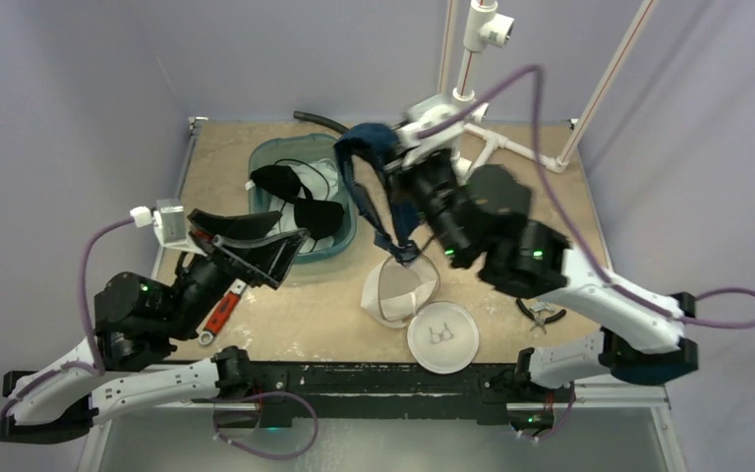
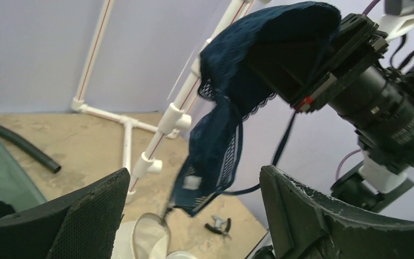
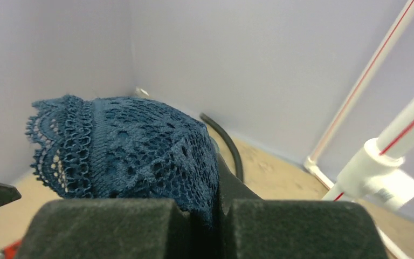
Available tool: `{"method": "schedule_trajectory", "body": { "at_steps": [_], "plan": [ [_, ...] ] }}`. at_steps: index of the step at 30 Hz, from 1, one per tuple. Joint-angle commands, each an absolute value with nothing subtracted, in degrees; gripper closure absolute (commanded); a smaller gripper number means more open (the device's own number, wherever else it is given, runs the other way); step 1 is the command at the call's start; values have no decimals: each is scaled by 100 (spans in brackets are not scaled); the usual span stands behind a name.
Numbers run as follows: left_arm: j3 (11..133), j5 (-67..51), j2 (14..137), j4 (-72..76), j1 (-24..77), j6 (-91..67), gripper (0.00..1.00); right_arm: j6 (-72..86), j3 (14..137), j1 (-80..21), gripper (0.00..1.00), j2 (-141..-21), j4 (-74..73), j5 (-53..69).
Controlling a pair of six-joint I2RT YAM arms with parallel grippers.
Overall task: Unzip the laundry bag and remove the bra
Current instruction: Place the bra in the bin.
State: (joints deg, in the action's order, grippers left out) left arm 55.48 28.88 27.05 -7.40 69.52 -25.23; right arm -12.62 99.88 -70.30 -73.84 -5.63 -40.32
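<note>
My right gripper [image 1: 390, 149] is raised above the table's far middle, shut on a dark blue lace bra [image 1: 364, 147]. In the right wrist view the lace [image 3: 135, 151] is pinched between the pads [image 3: 296, 226]. The bra's straps hang down to the mouth of the white mesh laundry bag [image 1: 400, 290], which lies open with its round top [image 1: 442, 337] folded toward the near edge. My left gripper [image 1: 290, 232] stands open over the near rim of the teal tub, holding nothing. Between its fingers [image 2: 94, 210] the left wrist view shows the hanging bra [image 2: 221, 129] and the bag [image 2: 143, 237].
The teal tub [image 1: 342, 248] at the back left holds a black bra [image 1: 300, 197]. A white pipe frame [image 1: 472, 98] stands at the back right. A black hose [image 1: 319, 120] lies at the far edge. Pliers [image 1: 541, 313] and a red-handled tool [image 1: 218, 315] lie near the front.
</note>
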Motion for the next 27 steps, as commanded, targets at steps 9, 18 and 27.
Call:
{"method": "schedule_trajectory", "body": {
  "at_steps": [9, 18, 27],
  "plan": [
    [5196, 3327, 2993, -1034, 6978, -2204, 11, -1196, 11367, -7576, 100, -8778, -1563, -5946],
    [4696, 3328, 2548, -798, 6973, -2238, 7, -841, 11814, -7566, 100, -9337, -2065, -5907],
    [4755, 1812, 2651, -93, 6972, -2277, 16, -55, 11878, -7071, 100, -9545, -2671, -5256]
  ]
}}
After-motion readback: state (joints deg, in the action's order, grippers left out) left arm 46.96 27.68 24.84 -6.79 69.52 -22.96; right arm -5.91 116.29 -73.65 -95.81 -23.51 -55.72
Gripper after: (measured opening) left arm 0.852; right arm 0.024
